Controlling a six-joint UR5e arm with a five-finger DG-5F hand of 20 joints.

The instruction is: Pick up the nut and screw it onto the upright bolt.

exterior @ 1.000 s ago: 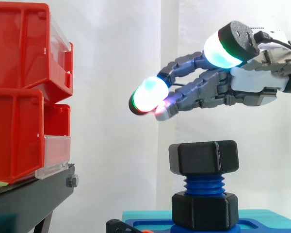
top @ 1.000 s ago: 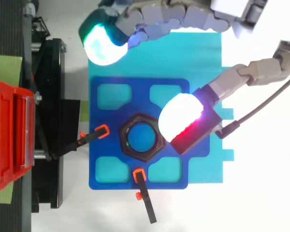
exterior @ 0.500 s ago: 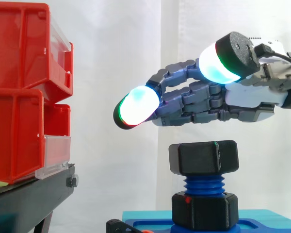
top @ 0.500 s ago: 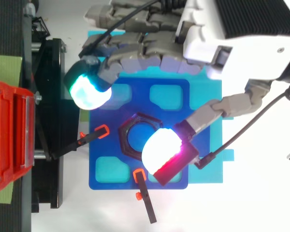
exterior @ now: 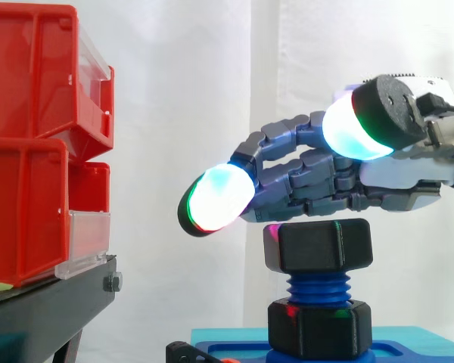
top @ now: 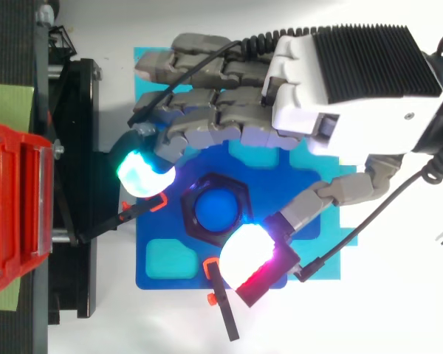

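Note:
A black hexagonal nut [exterior: 318, 245] sits at the top of the upright blue bolt [exterior: 318, 287]; from above, the nut [top: 187, 214] rings the bolt's blue end [top: 215, 209]. A second black nut [exterior: 319, 327] sits low on the thread, at the blue baseplate [top: 173, 279]. My hand [top: 347, 81] hovers just over the top nut, open. Its fingers [exterior: 303, 170] reach leftward past the nut and its thumb [top: 247, 254] stands on the other side. Nothing is held. I cannot tell whether the fingers touch the nut.
Red bins [exterior: 38, 144] stand stacked on a black stand [exterior: 45, 310] at the left. A teal plate [top: 325, 243] lies under the blue baseplate. Two black clamps with orange tips [top: 156, 200] [top: 211, 267] hold the baseplate's left and near edges.
My hand has come down and moved over the bolt. Its fingers have stretched out, and the fingers and thumb now stand on either side of the top nut.

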